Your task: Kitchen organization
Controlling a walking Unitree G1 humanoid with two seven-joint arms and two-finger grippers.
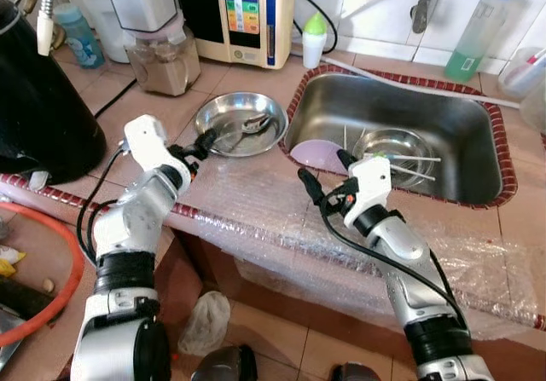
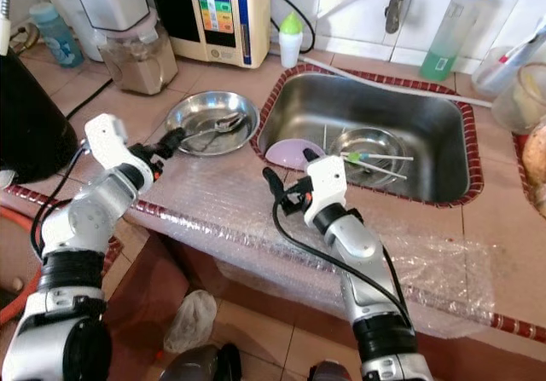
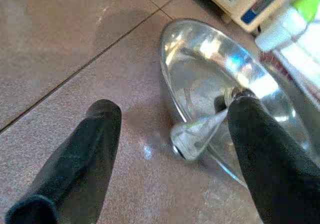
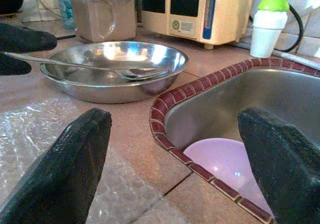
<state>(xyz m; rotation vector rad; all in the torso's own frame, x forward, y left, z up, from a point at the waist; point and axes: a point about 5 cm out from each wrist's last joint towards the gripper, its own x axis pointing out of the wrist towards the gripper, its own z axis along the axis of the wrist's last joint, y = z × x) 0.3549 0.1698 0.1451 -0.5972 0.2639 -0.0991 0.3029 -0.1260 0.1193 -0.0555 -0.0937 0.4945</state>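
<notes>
Nearest of all, a sheet of clear bubble wrap (image 1: 256,206) is spread over the front edge of the brown tiled counter (image 1: 119,100). It looks soft and crinkly, and it was likely put there so the edge is not bumped.

The right gripper (image 1: 322,176) is held just above that wrap, beside the sink's near left corner. Its two black fingers (image 4: 65,169) are spread wide and nothing is held between them. It is pointed toward the steel plate, so it seems to be kept ready.

A little farther on the left, the left gripper (image 1: 207,141) is placed at the near rim of the shiny steel plate (image 1: 235,112). Its fingers (image 3: 75,159) are open, one on each side of the end of a metal spoon (image 4: 100,69) handle. The handle is stuck out over the rim, which makes it easy to pinch. It is not pinched yet, as far as can be told.

The plate is round, shallow and smooth like a mirror. The spoon bowl is laid inside it.

To the right, the steel sink (image 1: 461,134) is set into the counter, with a red bumpy edge around it. A pale purple bowl (image 1: 311,153) is leaned in its near corner, and a small steel bowl (image 1: 380,147) with thin sticks across it is lying inside.

At the back, a blender (image 1: 158,31), a cream machine (image 1: 247,14) and a small white bottle with a green cap (image 1: 314,40) are stood by the wall.
</notes>
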